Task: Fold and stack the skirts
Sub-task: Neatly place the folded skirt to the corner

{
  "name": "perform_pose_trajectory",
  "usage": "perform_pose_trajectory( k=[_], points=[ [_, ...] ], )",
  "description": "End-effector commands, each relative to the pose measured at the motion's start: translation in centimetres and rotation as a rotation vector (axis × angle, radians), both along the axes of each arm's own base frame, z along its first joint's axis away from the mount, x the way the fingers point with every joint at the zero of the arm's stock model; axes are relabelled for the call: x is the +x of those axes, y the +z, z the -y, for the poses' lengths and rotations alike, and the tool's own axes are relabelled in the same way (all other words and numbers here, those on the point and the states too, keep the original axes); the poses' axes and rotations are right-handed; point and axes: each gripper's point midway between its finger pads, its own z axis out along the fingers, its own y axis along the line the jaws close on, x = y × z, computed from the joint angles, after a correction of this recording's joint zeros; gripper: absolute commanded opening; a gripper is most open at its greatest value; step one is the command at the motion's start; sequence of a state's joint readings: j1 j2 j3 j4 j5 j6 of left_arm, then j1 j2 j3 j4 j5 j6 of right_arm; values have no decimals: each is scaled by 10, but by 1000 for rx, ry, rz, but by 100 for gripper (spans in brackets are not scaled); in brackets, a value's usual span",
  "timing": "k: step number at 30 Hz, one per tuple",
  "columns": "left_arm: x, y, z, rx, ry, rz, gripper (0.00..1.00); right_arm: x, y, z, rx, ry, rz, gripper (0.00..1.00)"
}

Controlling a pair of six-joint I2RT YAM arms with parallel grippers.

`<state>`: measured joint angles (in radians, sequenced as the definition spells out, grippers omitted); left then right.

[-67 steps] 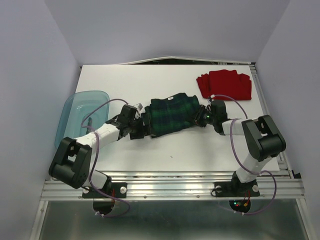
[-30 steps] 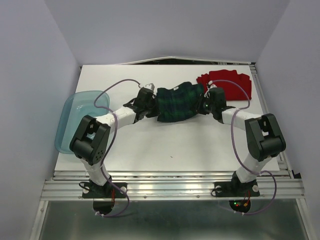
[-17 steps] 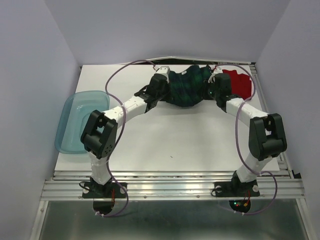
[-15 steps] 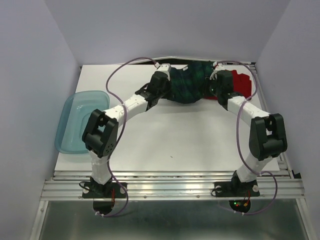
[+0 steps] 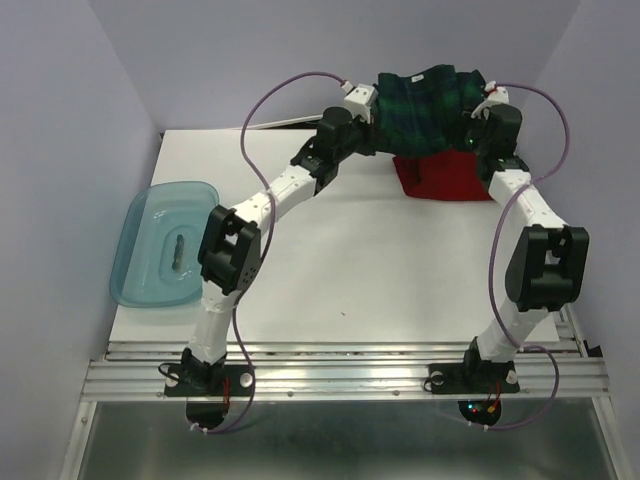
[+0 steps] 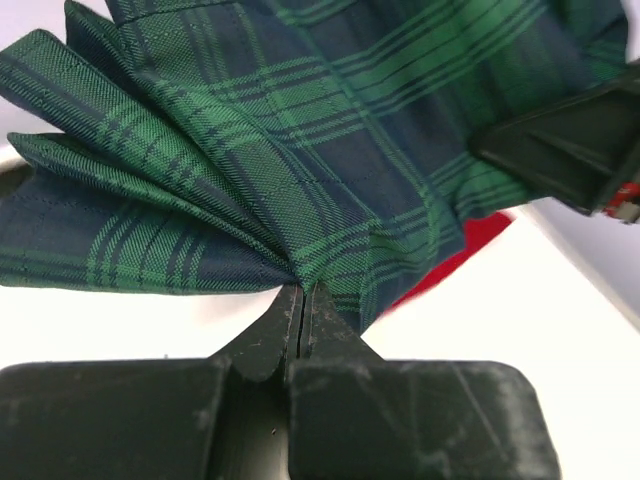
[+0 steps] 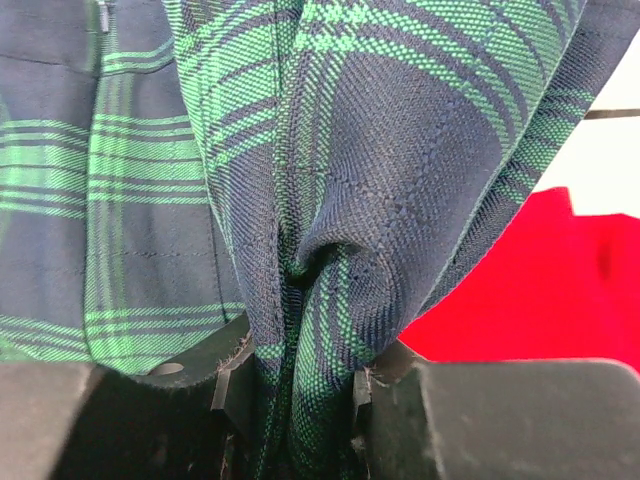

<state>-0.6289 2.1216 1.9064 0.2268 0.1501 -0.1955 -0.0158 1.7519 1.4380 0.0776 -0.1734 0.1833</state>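
Lifted higher, plaid skirt (image 5: 425,102) partly hides red skirt (image 5: 446,179), tub (image 5: 148,222) perhaps occupied

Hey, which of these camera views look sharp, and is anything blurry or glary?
Top external: even light, no strong glare, plaid skirt crisp. Left wrist: weave sharp, left end effector dark. Right wrist: weave sharp, red skirt behind it out of focus.

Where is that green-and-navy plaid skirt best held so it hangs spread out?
By its opposite side edges, one hand from each side: the left hand pinches gathered pleats, the right hand a bunched fold, so the soft green-and-navy plaid skirt hangs spread above the bright red skirt.
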Motion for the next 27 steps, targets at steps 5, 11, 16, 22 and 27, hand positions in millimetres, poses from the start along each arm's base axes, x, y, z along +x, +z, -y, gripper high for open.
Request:
perform_pose_trajectory(
  k=[5,11,16,22,27],
  points=[
    [10,42,68,-189,-244,193,0,19,59,100,-19,-151,199,1],
    [9,12,99,-237,-297,195,0,19,38,141,-19,-195,181,1],
    [22,-31,114,-232,-263,188,0,14,1,163,-12,-214,130,1],
    [30,-65,117,-199,-256,175,0,15,-53,178,43,-236,38,1],
    [44,-83,106,-215,-216,118,0,16,-105,177,124,-233,-57,1]
  ],
)
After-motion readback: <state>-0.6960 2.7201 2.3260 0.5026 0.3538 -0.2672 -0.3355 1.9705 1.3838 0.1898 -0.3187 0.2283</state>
